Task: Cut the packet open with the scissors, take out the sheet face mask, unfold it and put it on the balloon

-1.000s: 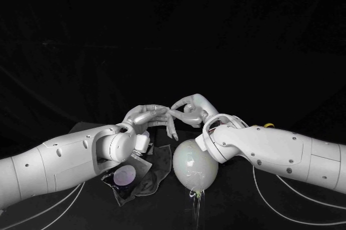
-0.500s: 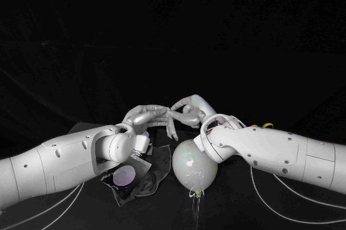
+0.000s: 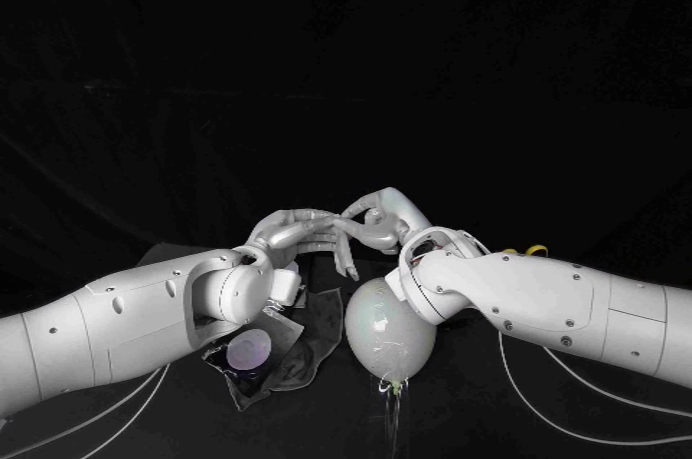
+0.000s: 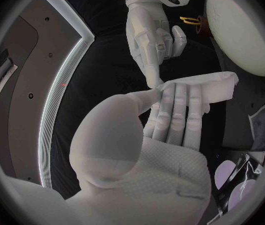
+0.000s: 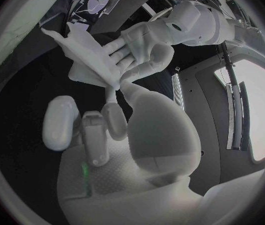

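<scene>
White arms reach in from both sides in the head view and meet above the middle of the black table [image 3: 476,409]. The left hand [image 3: 300,234] is raised with its fingers stretched flat toward the right hand [image 3: 378,221], which arches over from the other side with its fingers bent down, so that the two touch at the fingertips. Below them the pale, translucent balloon [image 3: 387,329] lies on the table toward its near edge. The dark packet [image 3: 267,354], crumpled and showing a lilac disc, lies just beside it on the left-arm side. The yellow handles of the scissors [image 3: 537,249] peep out behind the right arm, toward the table's right edge.

From the left wrist, the left hand [image 4: 170,120] has its fingers straight and close together. The sheet face mask [image 4: 204,87], a white folded strip, lies across their tips, and the thumb comes up to the strip's end, so this hand holds the mask. The right hand [image 4: 151,40] points down at it with one fingertip on that same end. The balloon [image 4: 242,30] and the packet [image 4: 242,177] sit off to one side, apart from the hands.

From the right wrist, the right hand [image 5: 107,135] keeps its fingers short and apart while its thumb stretches out to the lower edge of the mask [image 5: 82,55]. Whether it grips the mask I cannot tell. The left hand [image 5: 139,47] spreads behind the folded sheet, supporting it.
</scene>
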